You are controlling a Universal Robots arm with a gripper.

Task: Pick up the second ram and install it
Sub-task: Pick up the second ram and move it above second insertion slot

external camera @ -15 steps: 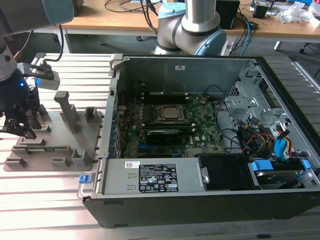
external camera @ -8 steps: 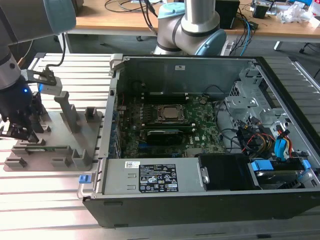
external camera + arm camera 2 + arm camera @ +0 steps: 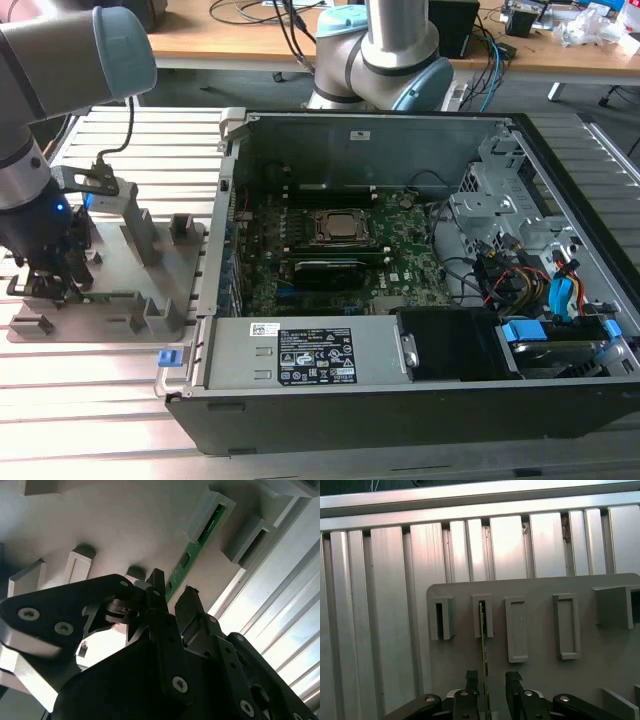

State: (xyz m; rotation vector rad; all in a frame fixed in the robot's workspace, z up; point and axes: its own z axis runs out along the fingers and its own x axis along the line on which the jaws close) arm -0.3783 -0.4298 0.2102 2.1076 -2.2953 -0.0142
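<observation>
Exterior view: the gripper point(image 3: 50, 288) hung low over the grey fixture plate point(image 3: 150, 295), well apart from the open computer case point(image 3: 380, 135).

Second wrist view: its black metal fingers point(image 3: 156, 582) stood apart, released. The second ram point(image 3: 200, 537), a thin green board with small dark chips, ran on edge between them and ahead into a matte plastic slotted block point(image 3: 215, 505).

First wrist view: the stick's narrow edge lay between the fingertips, nearer one finger, unclamped. Ribbed aluminium table point(image 3: 395, 605) showed beyond the plate.

I judged that the pick-up step was in hand, with the stick not yet grasped. It called for centring on the board and closing squarely on its flat faces.
</observation>
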